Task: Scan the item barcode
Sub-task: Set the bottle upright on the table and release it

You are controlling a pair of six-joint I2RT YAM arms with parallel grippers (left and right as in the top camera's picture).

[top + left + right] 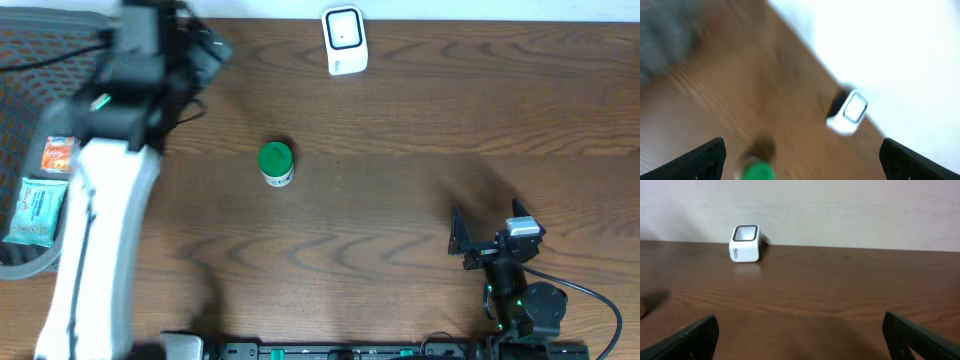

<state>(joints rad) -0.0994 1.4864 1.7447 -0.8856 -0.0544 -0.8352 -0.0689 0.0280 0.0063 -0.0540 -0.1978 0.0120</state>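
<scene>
A small item with a green cap stands upright on the brown table, left of centre. The white scanner sits at the far edge. My left gripper hovers blurred at the far left, open and holding nothing. In the left wrist view its black fingers flank the gripper's empty gap, with the green cap low between them and the scanner beyond. My right gripper rests open near the front right. The right wrist view shows the gripper wide over bare wood, the scanner far ahead.
A grey mesh basket stands at the left edge and holds an orange packet and a pale blue packet. The left arm's white link spans the table's left side. A pale wall backs the table.
</scene>
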